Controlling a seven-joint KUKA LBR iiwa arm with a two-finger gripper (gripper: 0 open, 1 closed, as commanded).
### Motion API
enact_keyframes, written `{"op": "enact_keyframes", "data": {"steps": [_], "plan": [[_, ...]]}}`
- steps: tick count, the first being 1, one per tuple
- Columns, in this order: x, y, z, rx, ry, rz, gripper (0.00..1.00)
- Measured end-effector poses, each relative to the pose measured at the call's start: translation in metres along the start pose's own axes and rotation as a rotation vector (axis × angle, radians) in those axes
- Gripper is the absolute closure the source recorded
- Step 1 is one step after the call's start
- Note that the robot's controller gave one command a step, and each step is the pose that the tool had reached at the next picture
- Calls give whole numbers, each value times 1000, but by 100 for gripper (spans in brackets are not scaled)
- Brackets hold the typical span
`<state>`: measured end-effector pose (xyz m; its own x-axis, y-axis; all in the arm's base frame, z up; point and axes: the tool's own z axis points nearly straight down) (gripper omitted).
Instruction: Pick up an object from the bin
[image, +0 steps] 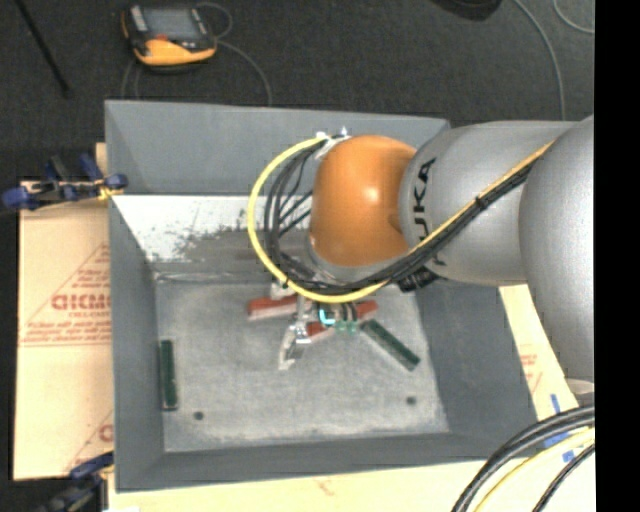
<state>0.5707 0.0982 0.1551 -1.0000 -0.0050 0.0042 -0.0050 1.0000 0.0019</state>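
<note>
Watching the feed from above. Closest to the camera on the bin (135, 330) floor is a dark green stick (167, 375), lying on its own by the left wall, well apart from everything else.

Further in, about the middle of the floor, the hand (295, 345) is down low at the floor, in among a little cluster of bits. A second dark green stick (392, 345) lies slanted just to its right. A small teal piece (335, 322) sits right up against the hand, and a flat red-brown strip (270, 307) is just behind it, poking out to the left.

Honestly I can't tell whether the hand is spread, pressed together or pinching something, because the wrist hides too much of it. If it's on anything, it's something in that cluster.

Behind and above that, the orange cover (360, 200) with the yellow cable (258, 215) looped around it hangs over the back of the bin, and the big grey arm (500, 200) runs off to the right.
</note>
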Motion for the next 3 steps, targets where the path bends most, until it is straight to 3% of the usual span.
{"op": "enact_keyframes", "data": {"steps": [1,2,3], "plan": [[-2,0,-4,-1,-7,2,0],[-79,-47,72,-2,-15,-78,100],[-79,-47,72,-2,-15,-77,100]]}}
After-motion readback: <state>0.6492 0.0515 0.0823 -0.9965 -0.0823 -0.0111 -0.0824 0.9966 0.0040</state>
